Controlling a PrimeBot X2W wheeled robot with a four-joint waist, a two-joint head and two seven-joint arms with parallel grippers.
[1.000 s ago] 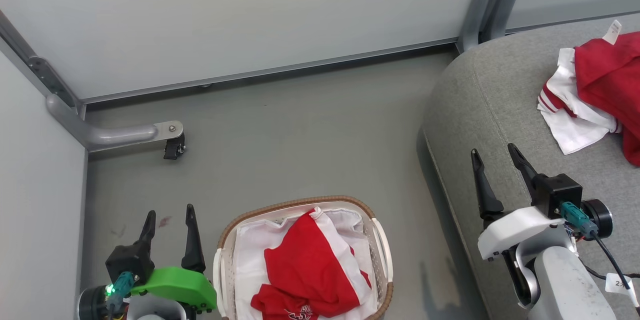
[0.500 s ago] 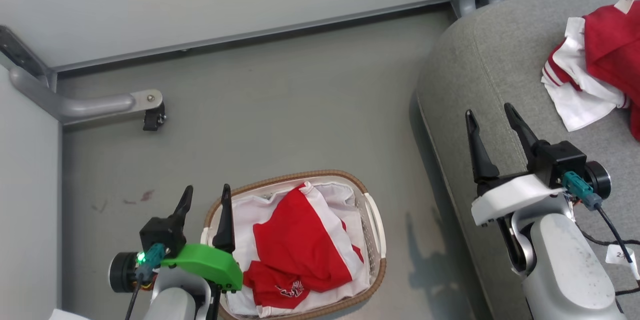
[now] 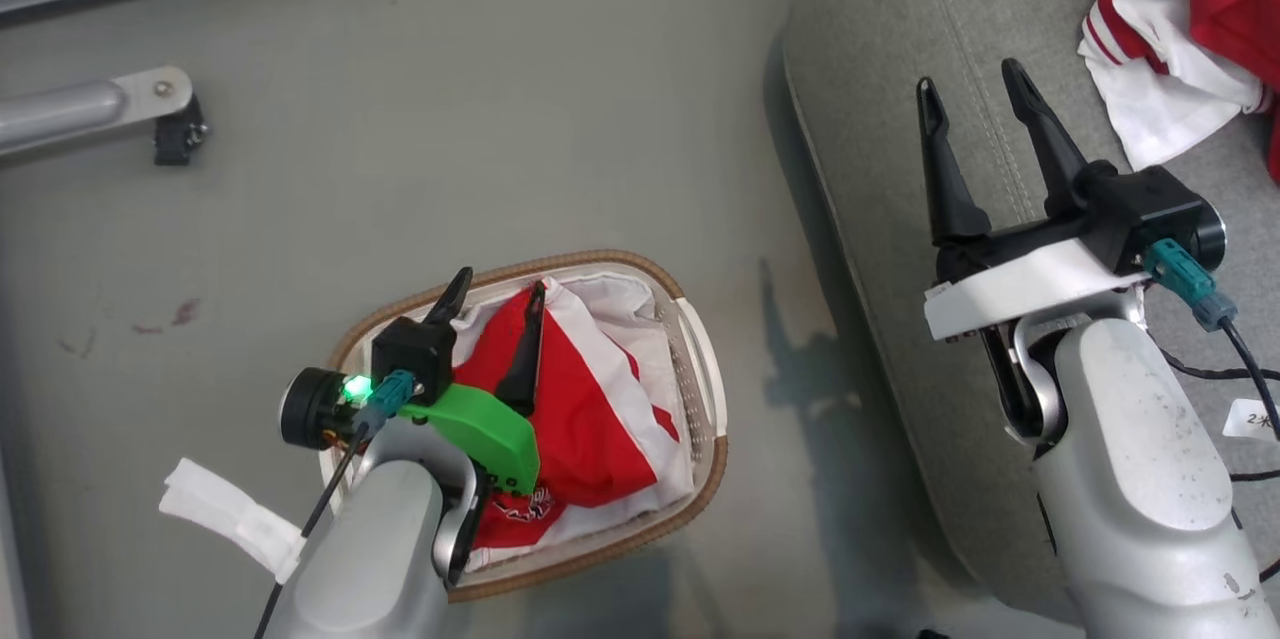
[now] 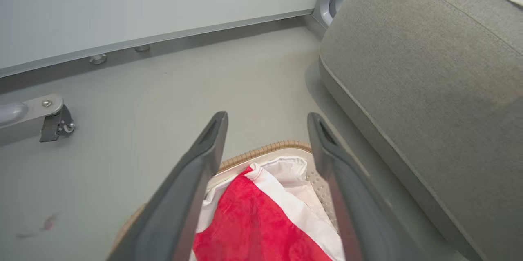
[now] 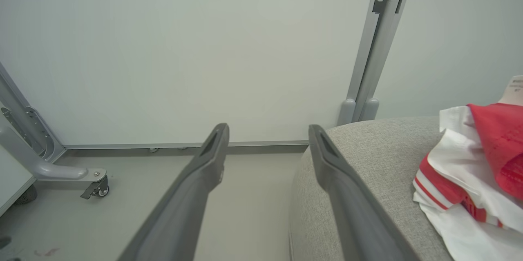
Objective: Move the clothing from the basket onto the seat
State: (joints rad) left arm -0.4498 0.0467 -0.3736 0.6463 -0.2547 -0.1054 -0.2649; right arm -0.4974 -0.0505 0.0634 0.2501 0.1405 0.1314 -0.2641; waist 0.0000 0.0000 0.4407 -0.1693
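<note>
My left gripper [image 3: 500, 285] hangs over the oval white perforated plastic basket [image 3: 702, 359] with its tan woven rim, jaws spread wide, holding nothing; its dark fingers [image 3: 527, 349] sit over the soft red garment [image 3: 590, 419] with a white stripe, crumpled on the white liner [image 3: 645, 301] inside; the basket stands on the grey floor [image 3: 450, 119] beside the left edge of the large grey upholstered seat [image 3: 880, 49]; my right gripper [image 3: 968, 77] hovers wide and empty above that edge; a second red-and-white garment [image 3: 1190, 9] lies on the seat further right.
</note>
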